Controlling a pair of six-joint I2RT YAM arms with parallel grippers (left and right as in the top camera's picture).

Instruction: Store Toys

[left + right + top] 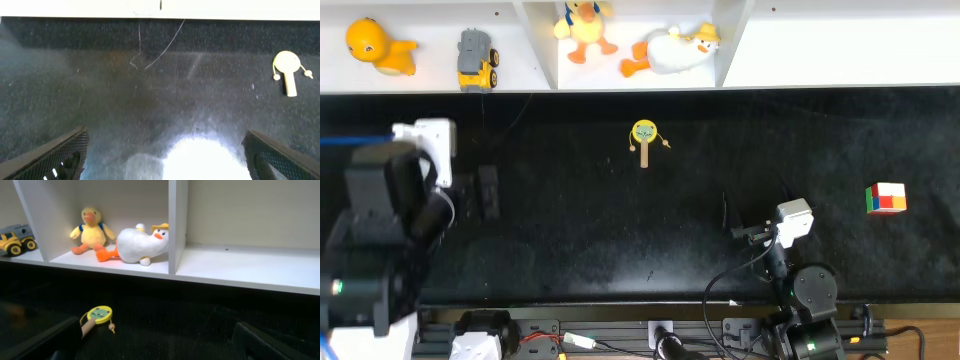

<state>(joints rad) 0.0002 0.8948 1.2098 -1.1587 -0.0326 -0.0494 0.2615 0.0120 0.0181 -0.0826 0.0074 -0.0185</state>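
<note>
The left arm rises closest to the overhead camera, at the table's left side, and its left gripper (477, 193) hangs over bare surface with both fingers (55, 156) spread wide, nothing between them. The black speckled table (570, 230) fills the workspace and shows a bright glare patch and a few thin scratches in the left wrist view. A white cubby shelf (840, 45) runs along its far edge, divided by upright panels.

The right arm sits low near the front edge, right of centre. Its right gripper (157, 347) is also held wide apart and empty, facing the shelf.

In the middle compartment a white plush goose (670, 52) lies on its side, close to a yellow plush duckling (585, 28) that sits just to its left. The left compartment holds a yellow duck figure (378, 45) and, near it, a grey-and-yellow toy truck (477, 58).

On the table, a multicoloured puzzle cube (886, 198) stands far right, well apart from both grippers. A small yellow rattle drum (644, 140) with a wooden handle lies flat near the shelf, centre.
</note>
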